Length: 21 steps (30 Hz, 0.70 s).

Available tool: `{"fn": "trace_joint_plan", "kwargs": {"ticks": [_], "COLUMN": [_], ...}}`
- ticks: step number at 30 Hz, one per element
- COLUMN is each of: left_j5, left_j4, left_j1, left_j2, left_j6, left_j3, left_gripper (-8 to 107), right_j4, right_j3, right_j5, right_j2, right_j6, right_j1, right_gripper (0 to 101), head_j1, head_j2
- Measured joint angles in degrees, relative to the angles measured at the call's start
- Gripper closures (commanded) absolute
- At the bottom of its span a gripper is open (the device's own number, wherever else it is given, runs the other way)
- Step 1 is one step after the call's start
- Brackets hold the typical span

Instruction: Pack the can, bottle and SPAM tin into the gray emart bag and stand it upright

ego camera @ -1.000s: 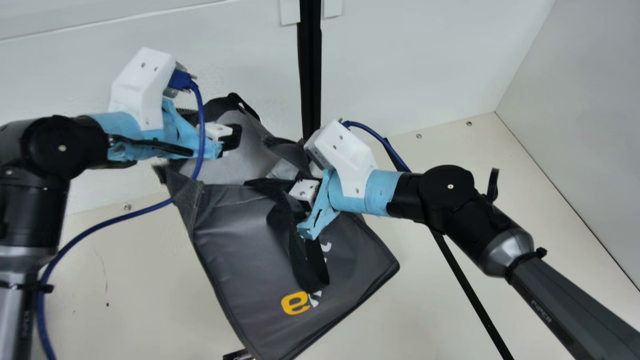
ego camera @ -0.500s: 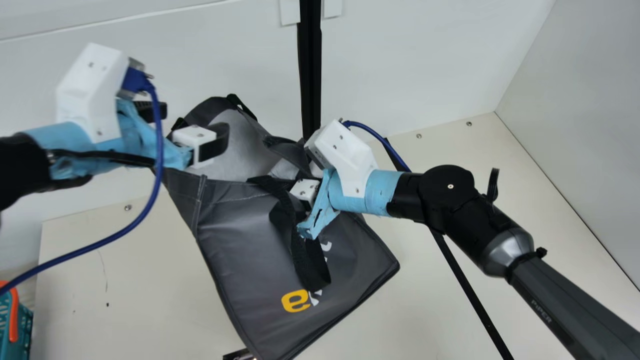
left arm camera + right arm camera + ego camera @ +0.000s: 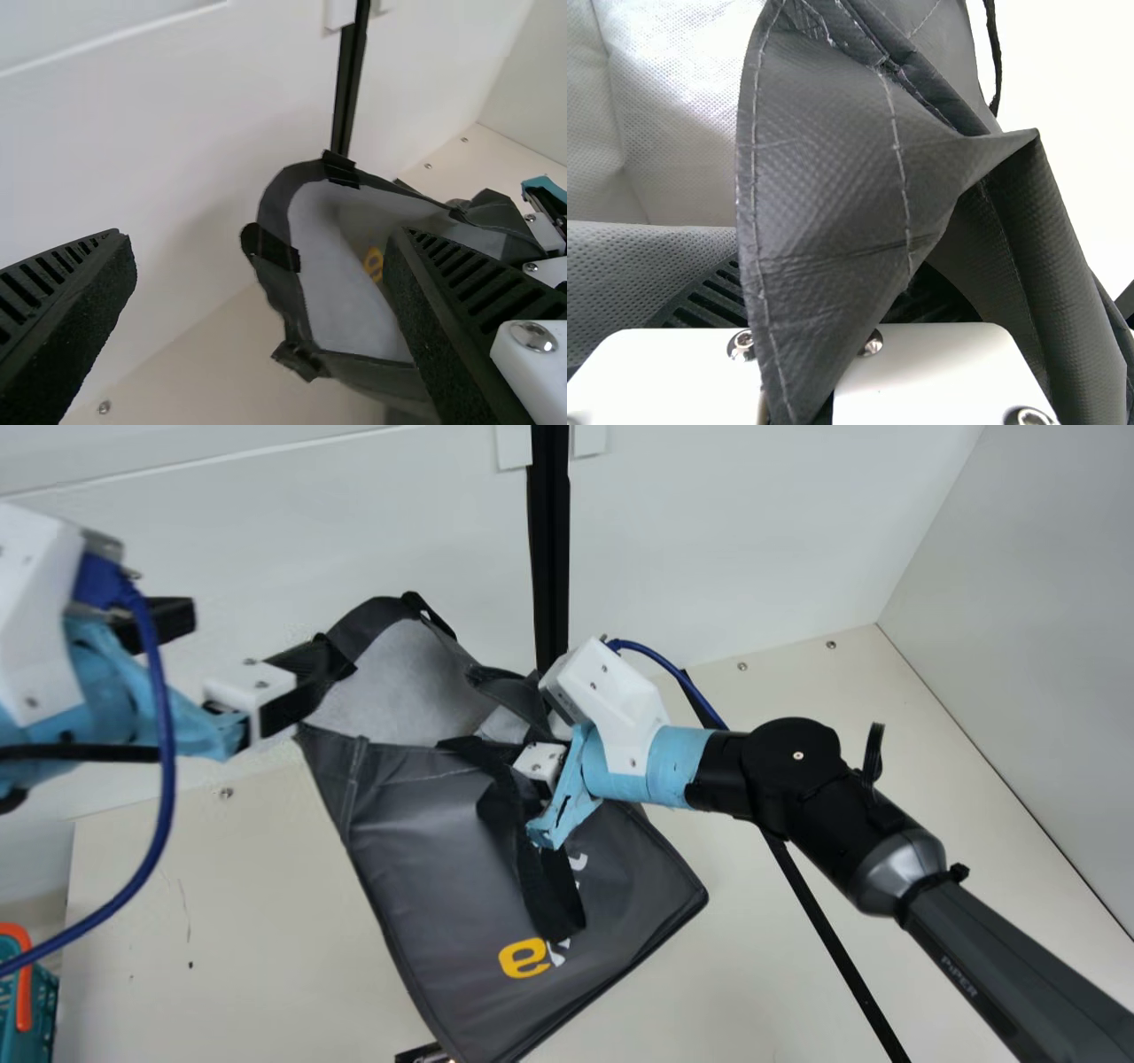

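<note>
In the main view, the gray bag (image 3: 416, 868) leans at a slant, mouth toward the back left, yellow letter on its front. My left gripper (image 3: 267, 638) is open beside the mouth's left side. The left wrist view shows the same gripper (image 3: 259, 243) with fingers wide apart and the bag's mouth (image 3: 341, 266) beyond them. My right gripper (image 3: 542, 766) is at the mouth's right side, behind a hanging black strap (image 3: 532, 850). In the right wrist view this gripper (image 3: 811, 310) is shut on a fold of the bag's rim (image 3: 824, 204).
A teal basket with an orange handle (image 3: 22, 992) stands at the far left. A small dark object (image 3: 423, 1053) pokes out under the bag's near end. A black post (image 3: 549, 549) rises behind the bag, and a blue cable (image 3: 159, 797) hangs from my left arm.
My left gripper has moved left, away from the bag's mouth, and its fingers now show apart. The bag's left rim has shifted slightly. My right arm has kept still.
</note>
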Motion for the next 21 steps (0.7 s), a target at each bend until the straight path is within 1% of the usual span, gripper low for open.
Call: {"fn": "trace_joint_plan", "kwargs": {"ticks": [5, 11, 21], "left_j5": [-1.48, -3.02, -3.08], "left_j4": [1.85, 6.17, 19.05], "left_j1": [2.22, 4.95, 7.5], "left_j2": [-3.58, -8.39, -15.8], "left_j6": [-1.08, -3.99, -12.16], "left_j3": [3.12, 7.96, 17.56], "left_gripper": [9, 9, 9], "right_j4": [0.0, 0.0, 0.0], "right_j3": [0.0, 0.0, 0.0], "right_j5": [0.0, 0.0, 0.0], "right_j2": [0.0, 0.0, 0.0], "right_j6": [0.0, 0.0, 0.0], "right_j1": [0.0, 0.0, 0.0], "right_gripper": [101, 101, 101], "head_j1": [0.0, 0.0, 0.0], "head_j2": [0.09, 0.0, 0.0]}}
